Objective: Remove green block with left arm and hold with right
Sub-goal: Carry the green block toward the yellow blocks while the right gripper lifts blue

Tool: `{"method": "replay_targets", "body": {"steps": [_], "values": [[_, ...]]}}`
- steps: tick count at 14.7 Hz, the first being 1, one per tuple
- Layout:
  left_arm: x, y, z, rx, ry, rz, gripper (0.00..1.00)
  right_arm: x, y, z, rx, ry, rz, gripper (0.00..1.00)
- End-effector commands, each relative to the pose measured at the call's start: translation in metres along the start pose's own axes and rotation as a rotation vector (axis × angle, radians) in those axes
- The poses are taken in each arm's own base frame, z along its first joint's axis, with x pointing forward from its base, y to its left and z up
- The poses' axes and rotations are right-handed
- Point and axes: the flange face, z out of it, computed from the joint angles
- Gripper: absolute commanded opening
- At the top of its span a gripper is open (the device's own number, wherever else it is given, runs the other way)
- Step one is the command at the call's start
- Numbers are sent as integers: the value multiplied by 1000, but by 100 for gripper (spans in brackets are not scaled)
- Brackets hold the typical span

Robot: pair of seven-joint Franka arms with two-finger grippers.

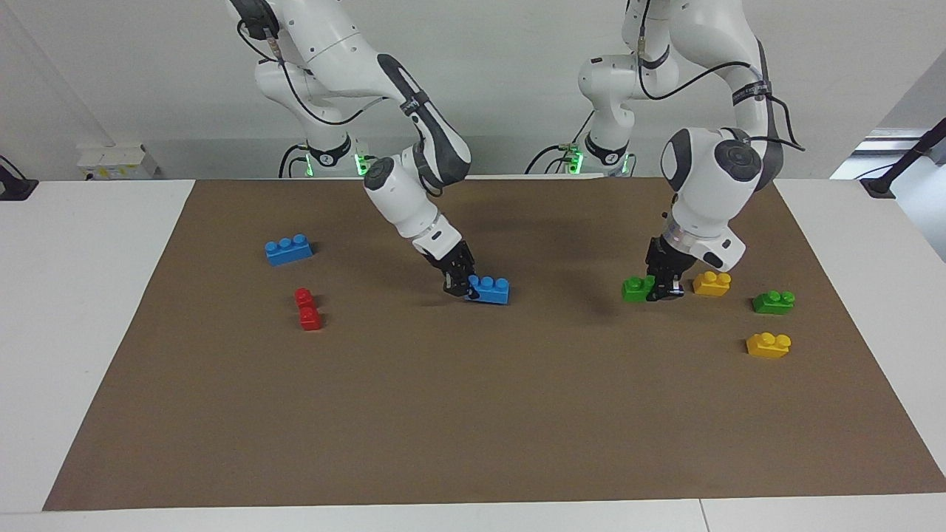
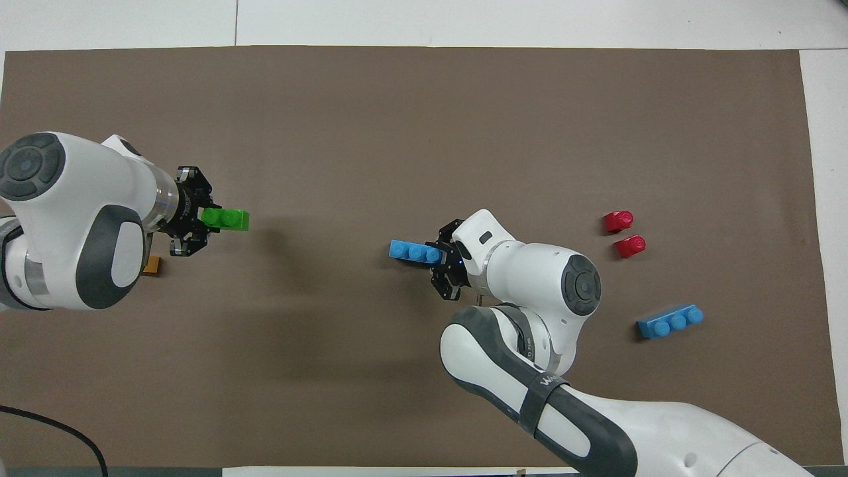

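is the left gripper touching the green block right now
Touching. In the overhead view the left gripper is shut on one end of the green block; the facing view shows no gap between them either.

Bright, even overhead light; soft shadows under both arms; sharp, no glare.

A plain white wall [image 1: 502,89] stood right past the white table [image 1: 81,295], which wore a brown mat [image 1: 473,414].

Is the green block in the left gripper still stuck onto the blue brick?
No: the green block, in the left gripper, is apart from the blue brick at the right gripper.
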Motion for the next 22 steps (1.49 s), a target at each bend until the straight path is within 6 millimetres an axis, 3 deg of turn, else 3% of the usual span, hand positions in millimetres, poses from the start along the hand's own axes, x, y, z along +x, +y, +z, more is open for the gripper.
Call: {"method": "replay_targets", "body": {"steps": [1,3,6,8,11,15,19,22], "values": [[25,-12,6,-17,-14,70,0,-9,20,-32,11,10,85,13],[45,-15,12,-31,-9,103,0,-13,39,-53,10,20,134,13],[58,-13,28,-33,-9,151,0,-29,68,-74,-33,25,229,13],[70,-12,35,-45,-6,145,0,-49,90,-88,-67,18,293,13],[73,-8,46,-58,-5,157,0,-88,123,-115,-132,-14,333,13],[82,-2,63,-62,-5,214,0,-126,165,-159,-146,-90,366,13],[104,0,68,-63,-3,257,0,-148,194,-198,-164,-174,469,13],[110,7,72,-70,-3,253,0,-186,205,-218,-205,-208,550,13]]}}
